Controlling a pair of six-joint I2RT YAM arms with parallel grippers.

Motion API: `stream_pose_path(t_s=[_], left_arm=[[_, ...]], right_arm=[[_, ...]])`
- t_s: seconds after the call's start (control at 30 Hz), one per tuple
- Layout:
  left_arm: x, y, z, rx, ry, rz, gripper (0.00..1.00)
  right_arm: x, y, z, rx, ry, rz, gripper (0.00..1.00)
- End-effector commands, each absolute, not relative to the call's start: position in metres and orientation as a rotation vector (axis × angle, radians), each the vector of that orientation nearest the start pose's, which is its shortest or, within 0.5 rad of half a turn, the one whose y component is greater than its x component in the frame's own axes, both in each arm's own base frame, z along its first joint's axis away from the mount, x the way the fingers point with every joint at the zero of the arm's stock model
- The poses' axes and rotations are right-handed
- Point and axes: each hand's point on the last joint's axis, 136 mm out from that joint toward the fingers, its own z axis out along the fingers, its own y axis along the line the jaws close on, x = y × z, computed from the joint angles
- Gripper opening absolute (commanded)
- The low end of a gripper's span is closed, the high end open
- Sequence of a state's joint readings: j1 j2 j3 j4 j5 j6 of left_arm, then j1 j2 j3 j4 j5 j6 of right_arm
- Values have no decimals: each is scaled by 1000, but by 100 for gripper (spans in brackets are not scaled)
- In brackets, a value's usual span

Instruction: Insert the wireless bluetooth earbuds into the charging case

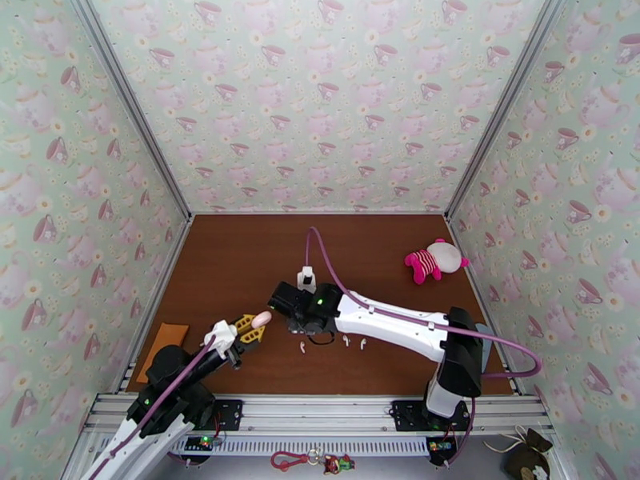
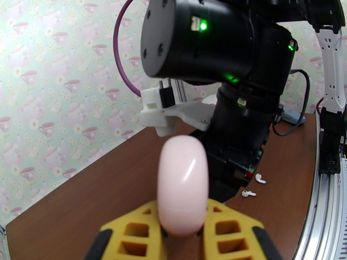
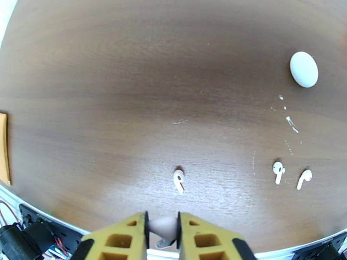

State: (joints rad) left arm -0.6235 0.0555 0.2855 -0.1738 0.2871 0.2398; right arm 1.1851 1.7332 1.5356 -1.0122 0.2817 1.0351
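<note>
While left hand (image 2: 182, 222) clamps pink case (image 2: 182, 183), right hand (image 3: 162, 219) pinches pale earbud (image 3: 164, 226), half hidden in its grip.

Earbuds are being tallied first. Three are being counted loose on the table (image 1: 240, 258): the first earbud (image 3: 179, 181), the second earbud (image 3: 278, 170) and the third earbud (image 3: 305, 179). A fourth earbud (image 3: 161, 227), by the look of it, is being pinched in the right gripper (image 3: 162, 219), so four are being logged in all. Two round cases are being counted: a pink case (image 2: 182, 183) being clamped in the left gripper (image 2: 182, 209), and a white case (image 3: 303, 69) on the wood. One pink-and-white plush toy (image 1: 434, 260) is being noted, one flat orange piece (image 1: 162, 351), and two arms, each being counted with one gripper.
</note>
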Motion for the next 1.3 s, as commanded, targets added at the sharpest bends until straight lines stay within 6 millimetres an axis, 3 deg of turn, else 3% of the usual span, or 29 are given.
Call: stream_pose_path(t_s=[0.0,0.27,0.7,1.03,1.27], left_arm=[[153,-167,255,831,1296,-523,0],[153,-174,244,829,1368,-608,0],[165,-175,229,750,1496,-652,0],[164,-182,220,780,1524,-676,0],[160,-187,216,811,1526,-688,0]], right_arm=[[191,344,156,-127,2721,239,23],[193,336,189,-151,2637,309,25],[170,347,181,-176,2704,442,24],[158,363,227,-246,2620,623,24],[152,371,245,-301,2595,682,25]])
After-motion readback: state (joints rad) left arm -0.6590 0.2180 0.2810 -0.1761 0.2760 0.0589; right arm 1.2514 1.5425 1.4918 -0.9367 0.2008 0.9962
